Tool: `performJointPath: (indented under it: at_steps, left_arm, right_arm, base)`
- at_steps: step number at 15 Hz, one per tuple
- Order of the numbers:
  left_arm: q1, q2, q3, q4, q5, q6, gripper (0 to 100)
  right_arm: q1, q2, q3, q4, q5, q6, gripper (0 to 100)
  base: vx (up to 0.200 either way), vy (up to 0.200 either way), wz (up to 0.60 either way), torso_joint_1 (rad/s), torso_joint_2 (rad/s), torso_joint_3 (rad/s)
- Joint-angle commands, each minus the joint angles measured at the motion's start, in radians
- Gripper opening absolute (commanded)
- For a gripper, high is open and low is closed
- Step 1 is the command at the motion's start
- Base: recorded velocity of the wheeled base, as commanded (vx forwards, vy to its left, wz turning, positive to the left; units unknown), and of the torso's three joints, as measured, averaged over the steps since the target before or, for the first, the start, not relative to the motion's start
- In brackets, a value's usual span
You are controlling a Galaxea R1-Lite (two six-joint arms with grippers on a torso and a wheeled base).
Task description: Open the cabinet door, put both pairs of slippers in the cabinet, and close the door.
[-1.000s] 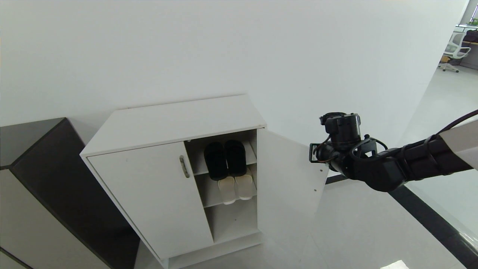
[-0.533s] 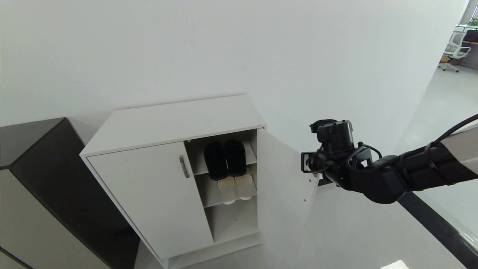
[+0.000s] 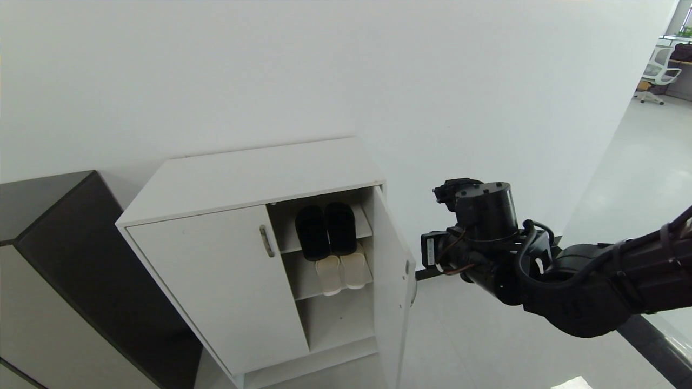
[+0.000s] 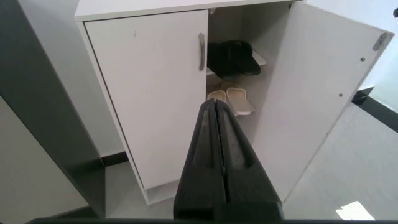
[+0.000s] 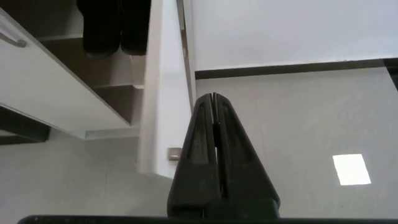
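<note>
Cabinet (image 3: 254, 173) stands against the wall, left door (image 3: 216, 281) shut, right door (image 3: 392, 270) swung out roughly edge-on in the head view, so the right half is exposed. Both slipper pairs are inside: black pair (image 3: 326, 229) on the top shelf, white pair (image 3: 341, 273) on the shelf just below, both side by side with ends overhanging the shelf front. Right end effector (image 5: 213, 98): fingers pressed together, holding nothing, tip just beside the right door's outer face, near its handle (image 5: 174, 151); can't tell if it actually touches the panel. Right arm (image 3: 567, 281) reaches in from the right, wrist level with the upper part of the door. Left end effector (image 4: 215, 104): fingers also together, empty, pointed at the cabinet front around the seam between the left door and the opening, well apart from it. Left door handle (image 3: 266, 241) untouched. Dark unit (image 3: 81, 259) sits just left of the cabinet.
</note>
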Motion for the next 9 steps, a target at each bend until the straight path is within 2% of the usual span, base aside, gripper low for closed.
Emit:
performJointPath:
  at_steps: [1,7,9]
  left_arm:
    - [-0.002,0.000,0.000,0.000,0.000,0.000,0]
    - [0.000,0.002,0.000,0.000,0.000,0.000,0]
    - [-0.002,0.000,0.000,0.000,0.000,0.000,0]
  right_arm:
    - [0.004,-0.022,0.013,-0.002,0.001,-0.004,0]
    - [0.019,-0.022,0.013,-0.016,-0.002,-0.004,0]
    - [0.021,-0.021,0.014,-0.017,-0.002,-0.004,0]
  base:
    - [0.000,0.000,0.00,0.000,0.00,0.000]
    - [0.000,0.000,0.00,0.000,0.00,0.000]
    - [0.000,0.000,0.60,0.002,0.00,0.000]
